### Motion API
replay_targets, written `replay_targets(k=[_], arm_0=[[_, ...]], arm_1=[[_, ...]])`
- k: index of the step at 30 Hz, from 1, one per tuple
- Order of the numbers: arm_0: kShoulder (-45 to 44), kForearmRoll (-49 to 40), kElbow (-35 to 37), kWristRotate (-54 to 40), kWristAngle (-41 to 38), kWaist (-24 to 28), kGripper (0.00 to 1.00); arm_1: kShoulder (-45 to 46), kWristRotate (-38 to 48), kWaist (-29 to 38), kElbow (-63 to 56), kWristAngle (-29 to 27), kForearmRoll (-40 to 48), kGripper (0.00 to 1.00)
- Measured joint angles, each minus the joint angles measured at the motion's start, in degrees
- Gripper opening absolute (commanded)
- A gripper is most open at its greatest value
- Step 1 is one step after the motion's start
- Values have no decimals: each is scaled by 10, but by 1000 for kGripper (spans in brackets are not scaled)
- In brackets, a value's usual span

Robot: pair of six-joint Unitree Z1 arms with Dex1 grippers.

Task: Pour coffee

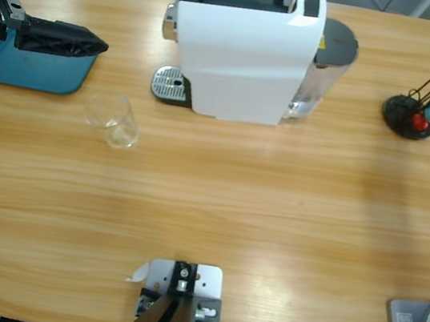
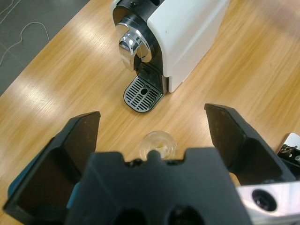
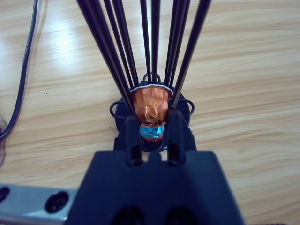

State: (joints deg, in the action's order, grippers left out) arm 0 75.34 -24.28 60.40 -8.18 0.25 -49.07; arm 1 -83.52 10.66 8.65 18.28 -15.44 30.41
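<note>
While the left pincer (image 2: 152, 136) gapes, the right pincer (image 3: 152, 129) grips a copper-orange capsule (image 3: 152, 131) above the wooden table (image 1: 272, 210).

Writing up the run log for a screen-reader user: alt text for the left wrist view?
The left gripper, jaws wide open and holding nothing, looks down at a small clear glass tumbler on the wooden table. Beyond the tumbler stands a white coffee machine with a chrome spout above its perforated drip tray.

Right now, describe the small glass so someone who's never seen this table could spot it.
Start at the big white coffee machine. Its metal drip grille sticks out toward a blue tray. In front of that grille stands the glass tumbler: the only see-through item, holding a thin pale liquid layer.
</note>
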Motion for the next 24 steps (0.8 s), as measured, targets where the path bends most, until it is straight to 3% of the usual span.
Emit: replay_targets(k=[8,24], arm_0=[[0,0,-2,5,4,-1,968],[0,0,-10,10,12,-2,968]], arm_1=[[22,-1,0,0,-1,-15,0],[90,-7,1,89,-3,-149,0]])
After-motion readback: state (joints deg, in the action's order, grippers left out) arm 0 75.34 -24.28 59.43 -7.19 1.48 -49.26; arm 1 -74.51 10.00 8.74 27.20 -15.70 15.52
